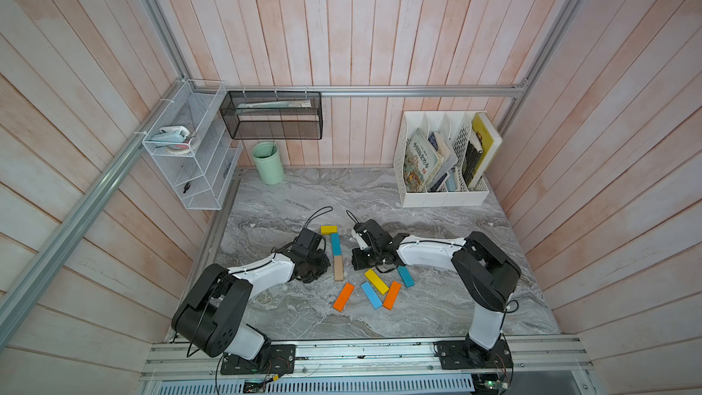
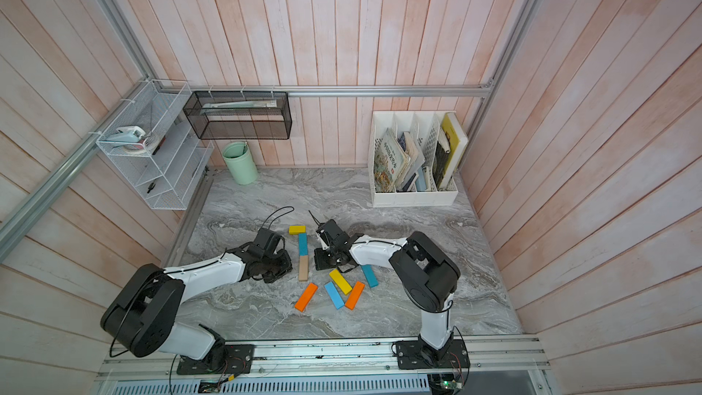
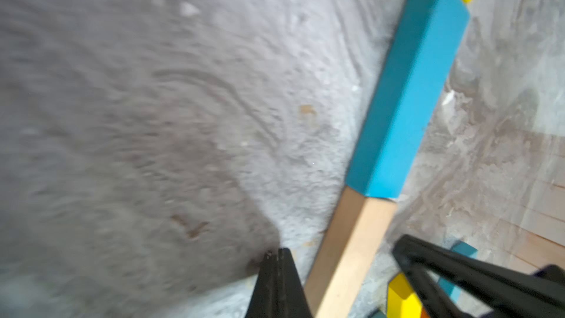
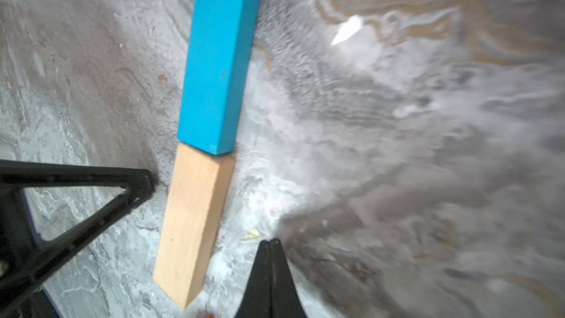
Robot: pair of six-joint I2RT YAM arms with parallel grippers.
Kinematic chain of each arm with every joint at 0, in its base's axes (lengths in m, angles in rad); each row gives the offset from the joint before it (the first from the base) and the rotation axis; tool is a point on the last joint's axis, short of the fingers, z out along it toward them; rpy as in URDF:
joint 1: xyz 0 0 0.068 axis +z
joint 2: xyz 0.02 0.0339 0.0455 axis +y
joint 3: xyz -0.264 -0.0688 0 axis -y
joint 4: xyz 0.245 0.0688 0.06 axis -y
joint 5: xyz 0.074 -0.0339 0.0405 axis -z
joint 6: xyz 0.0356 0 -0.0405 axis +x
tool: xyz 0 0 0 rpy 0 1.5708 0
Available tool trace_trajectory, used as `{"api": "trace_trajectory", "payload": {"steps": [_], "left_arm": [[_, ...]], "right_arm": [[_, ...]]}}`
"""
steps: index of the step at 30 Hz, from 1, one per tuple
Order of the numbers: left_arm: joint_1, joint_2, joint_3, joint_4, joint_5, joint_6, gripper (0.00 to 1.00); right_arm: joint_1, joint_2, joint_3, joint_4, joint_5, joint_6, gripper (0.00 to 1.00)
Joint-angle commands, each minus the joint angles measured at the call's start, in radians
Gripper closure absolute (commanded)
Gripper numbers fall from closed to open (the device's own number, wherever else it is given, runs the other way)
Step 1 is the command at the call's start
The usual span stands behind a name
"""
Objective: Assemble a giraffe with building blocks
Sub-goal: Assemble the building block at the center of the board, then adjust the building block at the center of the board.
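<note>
The giraffe stands as three building blocks in a line in both top views: a yellow block (image 1: 329, 229) crosswise at the far end, then a teal block (image 1: 335, 243), then a tan block (image 1: 338, 267). My left gripper (image 1: 319, 271) sits just left of the tan block (image 3: 351, 255), shut and empty (image 3: 276, 252). My right gripper (image 1: 357, 261) sits just right of the tan block (image 4: 195, 218), also shut and empty (image 4: 270, 241). Loose blocks lie nearer the front: yellow (image 1: 376, 281), teal (image 1: 405, 276), light blue (image 1: 371, 295), and two orange (image 1: 343, 297) (image 1: 392, 295).
A mint cup (image 1: 268, 163) stands at the back left of the marble table (image 1: 456, 298). A white file rack with books (image 1: 442, 161) is at the back right. Wire shelves (image 1: 190, 153) and a black mesh basket (image 1: 271, 115) hang on the walls.
</note>
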Motion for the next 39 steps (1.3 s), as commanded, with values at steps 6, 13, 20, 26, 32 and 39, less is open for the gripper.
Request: {"api": "trace_trajectory", "payload": {"steps": [6,13,20,26,32,39], "left_arm": [[0.003,-0.229,-0.084,-0.093,-0.004,0.024,0.92],[-0.017,-0.484,-0.144,-0.230,0.030,0.066,0.69],[-0.123,-0.490,-0.245,-0.208,0.076,0.025,0.84],[-0.157,-0.385,-0.277,-0.140,0.083,0.017,1.00],[-0.166,-0.344,-0.252,-0.122,0.080,0.013,1.00],[-0.221,-0.299,-0.233,-0.107,0.075,-0.022,1.00]], "right_arm": [[0.039,-0.179,-0.040,-0.122,0.162,-0.038,1.00],[0.190,-0.342,-0.080,-0.287,0.195,0.009,0.72],[0.237,-0.423,-0.235,-0.132,0.016,0.145,1.00],[0.264,-0.334,-0.255,-0.032,-0.018,0.196,1.00],[0.264,-0.248,-0.239,0.013,-0.018,0.205,1.00],[0.260,-0.208,-0.220,0.014,0.011,0.188,1.00]]}}
